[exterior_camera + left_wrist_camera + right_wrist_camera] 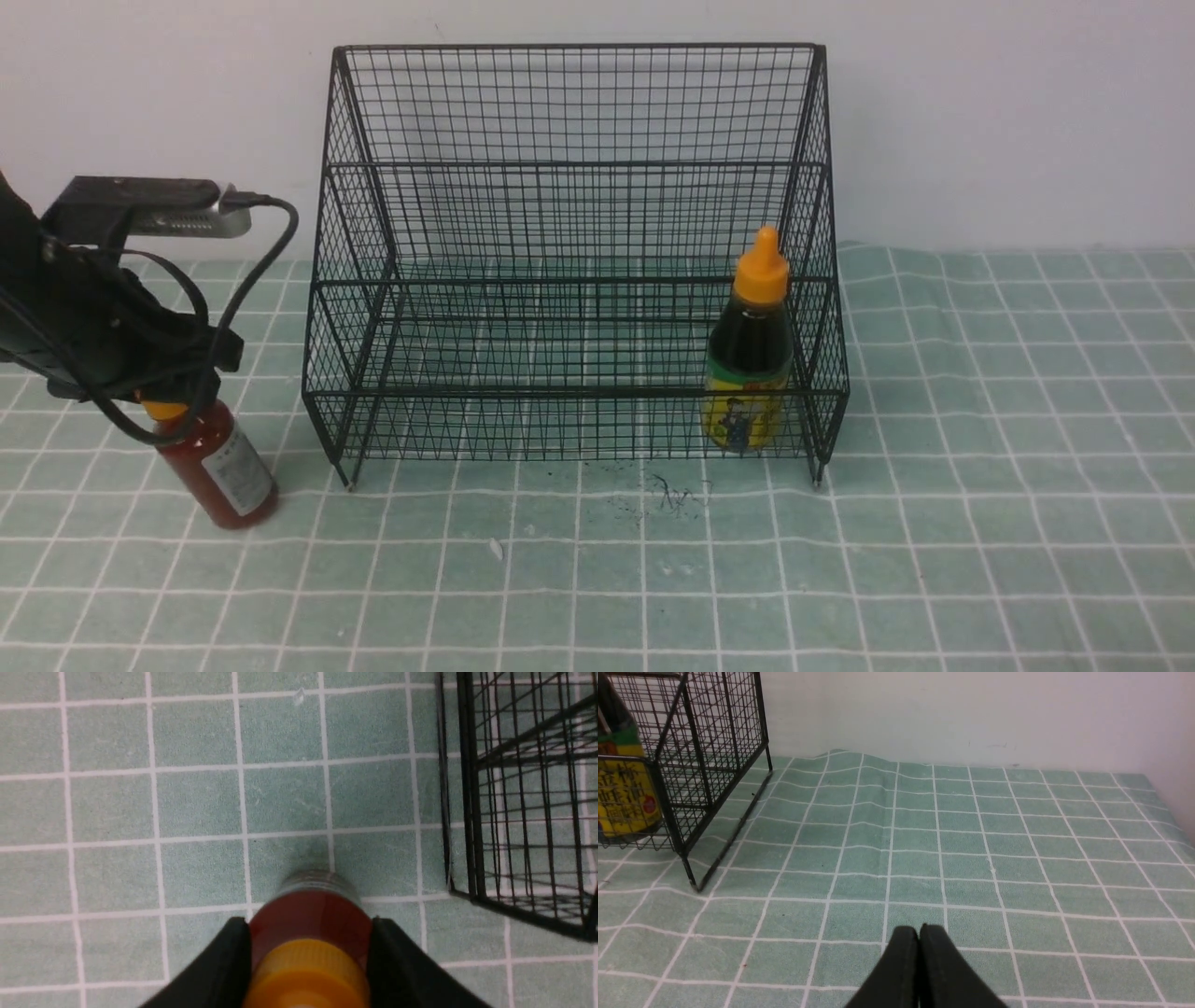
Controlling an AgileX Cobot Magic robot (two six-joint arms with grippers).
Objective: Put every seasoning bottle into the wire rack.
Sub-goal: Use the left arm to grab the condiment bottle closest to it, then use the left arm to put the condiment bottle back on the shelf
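While the left gripper (308,933) grips the tilted red sauce bottle (219,471) with the orange cap, just left of the big black wire rack (579,187), the dark sauce bottle (752,373) with a yellow label stands in the rack's low right corner, and the right gripper (919,933) is pinched together, empty.

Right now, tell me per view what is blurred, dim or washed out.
Front view: even, soft light with faint shadows; the wire rack mesh breaks up the dark sauce bottle label. Left wrist view: the red sauce bottle between the left end effector fingers is close and blurred; the cloth is sharper. Right wrist view: the shut right end effector is soft-edged, the rest clear.
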